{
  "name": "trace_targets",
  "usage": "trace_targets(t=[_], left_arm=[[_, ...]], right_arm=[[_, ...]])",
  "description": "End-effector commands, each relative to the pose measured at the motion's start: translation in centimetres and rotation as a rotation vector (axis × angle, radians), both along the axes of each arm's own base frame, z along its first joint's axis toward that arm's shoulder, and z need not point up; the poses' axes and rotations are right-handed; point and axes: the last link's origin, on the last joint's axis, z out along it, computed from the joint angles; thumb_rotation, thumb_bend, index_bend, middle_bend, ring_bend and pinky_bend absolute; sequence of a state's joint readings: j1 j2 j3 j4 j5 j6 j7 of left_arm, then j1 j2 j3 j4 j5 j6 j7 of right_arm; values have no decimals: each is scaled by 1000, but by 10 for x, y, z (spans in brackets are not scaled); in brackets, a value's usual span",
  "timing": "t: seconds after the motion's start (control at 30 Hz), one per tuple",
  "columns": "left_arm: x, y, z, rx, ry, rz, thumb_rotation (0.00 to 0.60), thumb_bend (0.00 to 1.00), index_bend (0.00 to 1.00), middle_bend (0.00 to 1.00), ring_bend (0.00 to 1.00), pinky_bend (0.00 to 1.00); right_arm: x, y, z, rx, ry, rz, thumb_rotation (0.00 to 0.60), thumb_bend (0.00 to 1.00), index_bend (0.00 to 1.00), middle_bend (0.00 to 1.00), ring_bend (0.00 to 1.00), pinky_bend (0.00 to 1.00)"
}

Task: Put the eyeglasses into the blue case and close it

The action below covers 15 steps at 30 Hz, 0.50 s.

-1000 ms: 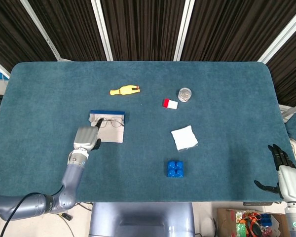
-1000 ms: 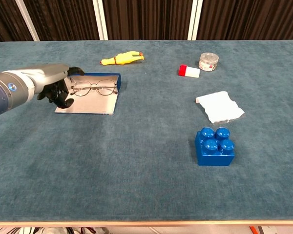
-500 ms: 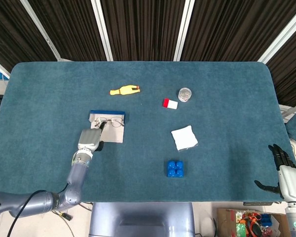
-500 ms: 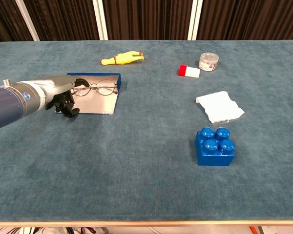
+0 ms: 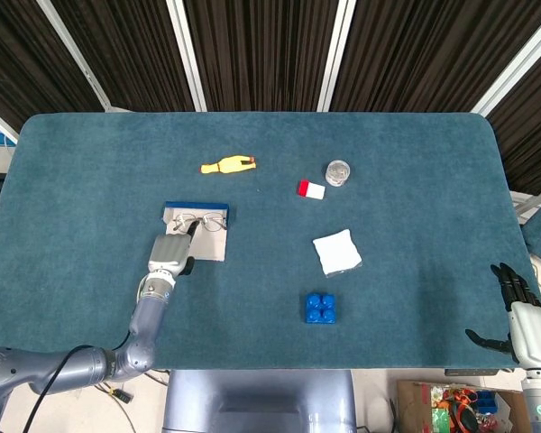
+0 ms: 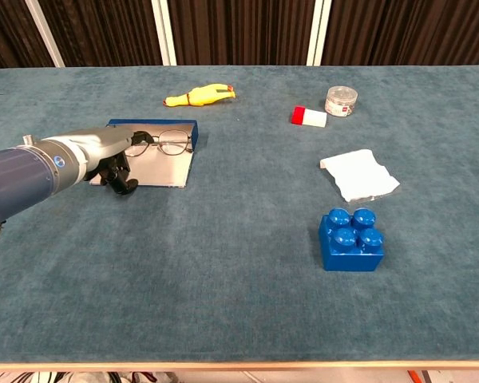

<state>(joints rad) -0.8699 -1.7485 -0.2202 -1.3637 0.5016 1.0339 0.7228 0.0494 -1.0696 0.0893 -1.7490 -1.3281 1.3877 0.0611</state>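
Note:
The blue case (image 5: 196,207) lies open on the table's left half, grey lining (image 6: 161,169) up. The eyeglasses (image 5: 205,221) rest folded on the lining near the blue back edge (image 6: 156,124). My left hand (image 6: 112,155) sits over the case's left end, its fingers curled down, one fingertip (image 6: 137,140) reaching onto the left lens; whether it pinches the frame is hidden. The head view shows this left hand (image 5: 169,253) at the case's front left corner. My right hand (image 5: 523,311) hangs off the table's front right corner with fingers spread, holding nothing.
A yellow rubber chicken (image 5: 227,165) lies behind the case. Mid-table are a red-and-white block (image 5: 311,189), a small clear jar (image 5: 337,171), a white cloth (image 5: 336,251) and a blue toy brick (image 5: 318,308).
My left hand has come down over the case's left end and now reaches partly onto the left lens. The eyeglasses, case and right hand have stayed put.

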Motion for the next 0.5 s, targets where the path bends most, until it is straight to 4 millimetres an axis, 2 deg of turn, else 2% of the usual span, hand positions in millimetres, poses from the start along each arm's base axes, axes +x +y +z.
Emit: trace_targets(t=[0.03,0.5], left_arm=[[1,1,0,5,0,-4,600,478,36,811,699,798],[0,10,-2,34,29,2,600,478,36,811,699,798]], right_arm=[[0,0,0,0,-1,-1,600,73,25,0,56,190],[0,0,0,1,-4,-8,600,75,26,0,55,190]])
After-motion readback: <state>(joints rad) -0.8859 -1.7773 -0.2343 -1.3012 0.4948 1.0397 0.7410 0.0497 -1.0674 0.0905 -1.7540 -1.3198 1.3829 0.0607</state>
